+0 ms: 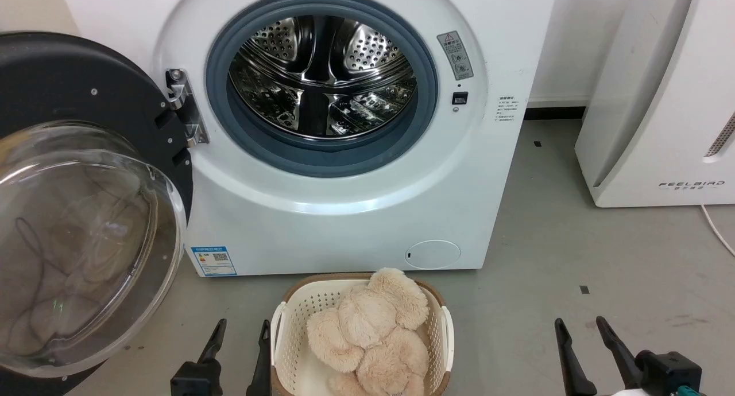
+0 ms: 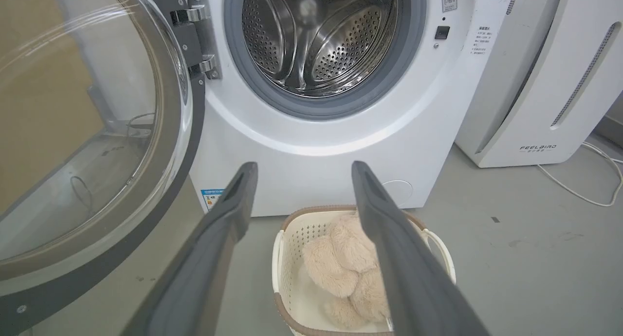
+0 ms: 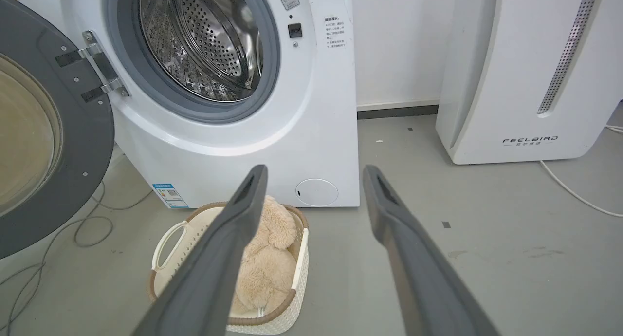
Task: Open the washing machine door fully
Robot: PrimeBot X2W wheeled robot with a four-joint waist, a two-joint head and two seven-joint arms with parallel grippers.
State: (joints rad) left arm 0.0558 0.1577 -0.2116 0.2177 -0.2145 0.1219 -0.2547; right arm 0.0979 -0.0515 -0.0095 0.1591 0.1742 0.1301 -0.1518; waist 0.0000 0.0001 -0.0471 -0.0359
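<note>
**Item 1: washing machine door**. Left side of the head view, running from upper left to lower left. It has a round glossy black rim around a bulging clear glass bowl. It hangs on a metal hinge at the left of the washing machine. The door is swung well clear of the opening, with its inner face toward the room. Whether it rests against its stop cannot be told.

*Handling, as judged:* The door looks rigid and fairly heavy, and it turns only about the hinge. The glass looks smooth, probably slippery and breakable, so it is no place to press. The best place to hold or push is the black rim on the side farthest from the hinge, where leverage is greatest. That edge runs off the left border of the head view.

**Item 2: drum**. Upper centre. Perforated steel ringed by a grey gasket, fully exposed.

**Item 3: left gripper**. Bottom, left of centre. Its 2 dark fingers are spread and hold nothing, and it is apart from the door.

**Item 4: right gripper**. Lower right. Its 2 fingers are spread and empty above the grey floor.

**Item 5: white basket**. Bottom centre, on the floor before the machine, holding a beige plush toy.

**Item 6: white appliance lettered FEELBIRD**. Right edge, apart from the machine.
</note>
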